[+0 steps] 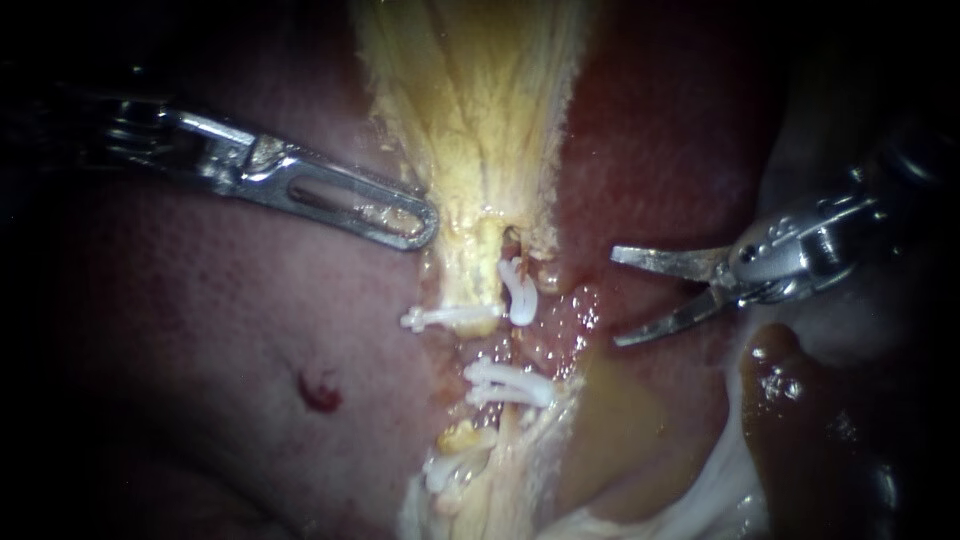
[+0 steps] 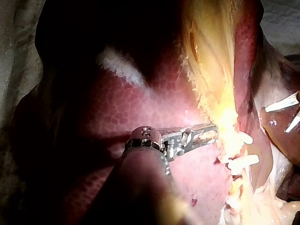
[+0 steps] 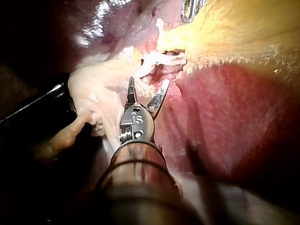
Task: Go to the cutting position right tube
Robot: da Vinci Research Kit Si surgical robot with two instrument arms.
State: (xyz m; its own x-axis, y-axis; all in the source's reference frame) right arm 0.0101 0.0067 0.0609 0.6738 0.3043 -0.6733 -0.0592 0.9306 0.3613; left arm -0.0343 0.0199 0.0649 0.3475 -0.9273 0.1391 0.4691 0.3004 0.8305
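Your right instrument (image 1: 617,298) holds its blades wide apart with nothing between them. The right tube (image 1: 510,350) lies ahead of the tips, near but not touching, with the upper clip (image 1: 519,292) level with the upper blade and the clip pair (image 1: 505,385) beyond and below the lower blade. Only a strip of bare, wet liver (image 1: 585,315) lies between the tips and the tube. On the tube's far side your left instrument (image 1: 400,215) has its jaws closed on the edge of the yellow tissue (image 1: 480,110).
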